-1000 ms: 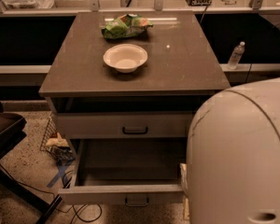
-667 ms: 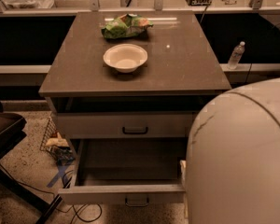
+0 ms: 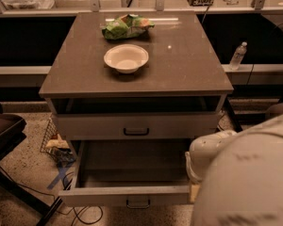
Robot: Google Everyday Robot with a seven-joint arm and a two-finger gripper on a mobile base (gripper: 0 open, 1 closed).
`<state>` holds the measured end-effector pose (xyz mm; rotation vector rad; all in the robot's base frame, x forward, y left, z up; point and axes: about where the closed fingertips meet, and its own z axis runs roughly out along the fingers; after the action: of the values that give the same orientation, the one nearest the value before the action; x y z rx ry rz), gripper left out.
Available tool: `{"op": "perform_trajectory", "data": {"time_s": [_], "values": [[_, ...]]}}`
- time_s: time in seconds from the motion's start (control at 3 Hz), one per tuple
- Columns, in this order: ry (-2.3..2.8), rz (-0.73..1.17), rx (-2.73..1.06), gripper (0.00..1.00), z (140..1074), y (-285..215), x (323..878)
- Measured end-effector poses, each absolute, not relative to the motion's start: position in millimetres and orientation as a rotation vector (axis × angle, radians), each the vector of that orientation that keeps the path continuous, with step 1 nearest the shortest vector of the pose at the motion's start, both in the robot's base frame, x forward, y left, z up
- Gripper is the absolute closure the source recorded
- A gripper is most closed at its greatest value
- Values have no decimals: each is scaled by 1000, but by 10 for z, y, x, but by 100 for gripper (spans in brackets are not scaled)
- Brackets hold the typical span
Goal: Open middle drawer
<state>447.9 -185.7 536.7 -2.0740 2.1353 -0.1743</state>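
Note:
The middle drawer of the grey cabinet is pulled well out, and its pale inside is bare. Its small dark handle sits at the centre of the low front. Above it the taller-fronted drawer is shut. The lowest drawer is hidden under the open one. My white arm housing fills the lower right, against the right end of the open drawer. My gripper shows at the left edge of that housing.
On the cabinet top stand a white bowl and a green bag. A water bottle stands on the ledge at right. A dark chair, a wire basket and floor cables lie at left.
My arm housing has dropped lower and back to the right, uncovering more of the cabinet's right side. The drawer stays pulled out about as far as before.

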Motion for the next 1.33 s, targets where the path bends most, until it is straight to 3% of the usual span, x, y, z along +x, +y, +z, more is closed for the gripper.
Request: {"op": "perform_trajectory", "data": {"time_s": [0.33, 1.0, 1.33], "values": [[2034, -254, -2104, 41, 5734, -1717, 4873], [1935, -251, -2060, 87, 5885, -1808, 4923], [1944, -239, -2034, 100, 5882, -1826, 4911]]}}
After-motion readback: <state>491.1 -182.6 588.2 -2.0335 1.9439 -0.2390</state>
